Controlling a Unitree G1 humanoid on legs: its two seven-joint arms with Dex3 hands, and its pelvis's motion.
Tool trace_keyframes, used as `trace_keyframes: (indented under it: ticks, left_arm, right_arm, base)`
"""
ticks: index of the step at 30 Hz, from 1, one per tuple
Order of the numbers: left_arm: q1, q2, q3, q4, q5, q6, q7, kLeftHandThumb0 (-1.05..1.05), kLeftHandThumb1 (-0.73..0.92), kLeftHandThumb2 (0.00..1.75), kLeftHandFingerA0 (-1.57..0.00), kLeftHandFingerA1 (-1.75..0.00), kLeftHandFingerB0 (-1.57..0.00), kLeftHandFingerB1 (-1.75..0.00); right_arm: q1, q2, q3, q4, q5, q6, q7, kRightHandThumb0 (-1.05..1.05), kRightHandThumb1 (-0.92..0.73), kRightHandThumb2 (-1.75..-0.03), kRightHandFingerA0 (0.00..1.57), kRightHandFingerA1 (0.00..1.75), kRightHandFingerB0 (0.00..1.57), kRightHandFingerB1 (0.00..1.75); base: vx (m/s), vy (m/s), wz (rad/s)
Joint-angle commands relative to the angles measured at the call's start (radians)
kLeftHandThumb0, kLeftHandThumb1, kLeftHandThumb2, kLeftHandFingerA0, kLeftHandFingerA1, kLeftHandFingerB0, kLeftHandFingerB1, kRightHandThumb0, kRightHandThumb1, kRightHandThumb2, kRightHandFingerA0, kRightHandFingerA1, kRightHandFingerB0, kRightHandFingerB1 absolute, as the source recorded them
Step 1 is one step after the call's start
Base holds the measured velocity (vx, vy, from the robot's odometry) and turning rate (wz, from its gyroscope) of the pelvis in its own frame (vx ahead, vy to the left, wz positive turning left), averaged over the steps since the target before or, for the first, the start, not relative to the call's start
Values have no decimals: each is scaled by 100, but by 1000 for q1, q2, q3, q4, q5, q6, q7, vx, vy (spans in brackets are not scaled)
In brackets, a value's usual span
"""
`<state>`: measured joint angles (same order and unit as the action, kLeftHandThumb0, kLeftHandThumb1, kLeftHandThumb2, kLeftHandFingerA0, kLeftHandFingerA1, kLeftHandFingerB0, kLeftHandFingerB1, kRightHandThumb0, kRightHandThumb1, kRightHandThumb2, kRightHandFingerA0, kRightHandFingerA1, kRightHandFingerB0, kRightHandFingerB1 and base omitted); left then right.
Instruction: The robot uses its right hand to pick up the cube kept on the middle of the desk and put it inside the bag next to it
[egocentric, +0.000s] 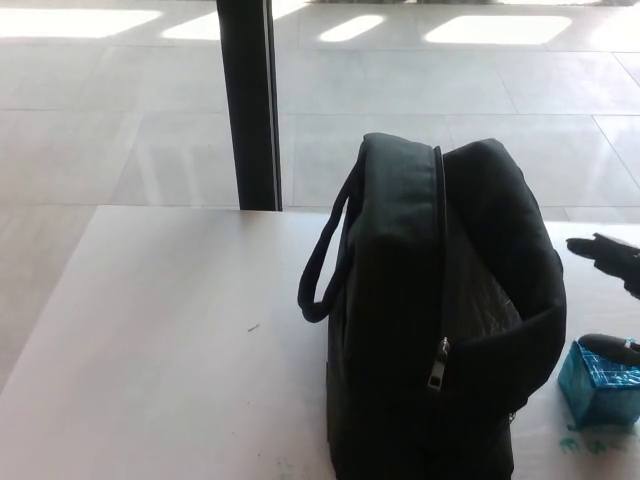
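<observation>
No legible text, label, brand, number or sign is showing on the black bag (440, 320), the blue cube (602, 392) or the surface (160, 350).

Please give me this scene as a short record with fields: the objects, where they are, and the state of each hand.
surface: white desk
bag: black bag, upright, zipper open at the top, handle on its left side
cube: blue cube on the desk, right of the bag, outside it
right hand: right hand at the picture's right edge, fingers apart, over the cube, holding nothing
left hand: not in view
</observation>
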<state>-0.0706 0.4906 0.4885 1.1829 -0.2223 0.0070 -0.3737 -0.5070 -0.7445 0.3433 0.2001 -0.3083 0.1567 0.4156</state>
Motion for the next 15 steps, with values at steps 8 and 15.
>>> trace_keyframes:
  ticks: [8,15]
  left_arm:
    - [6,16,9,5,-24,-7,-7,-105,57,91,-31,-151,-21,-139]
    - [5,19,1,-5,-21,-10,-6,-105,59,90,-30,-149,-23,-138]
  right_arm:
    - [-8,-49,22,178,-88,11,139,-99,-62,-101,0,5,6,14]
    - [-21,-44,26,285,-113,-21,135,-86,-68,-61,0,11,3,28]
  base:
    - [0,0,0]
    - [0,0,0]
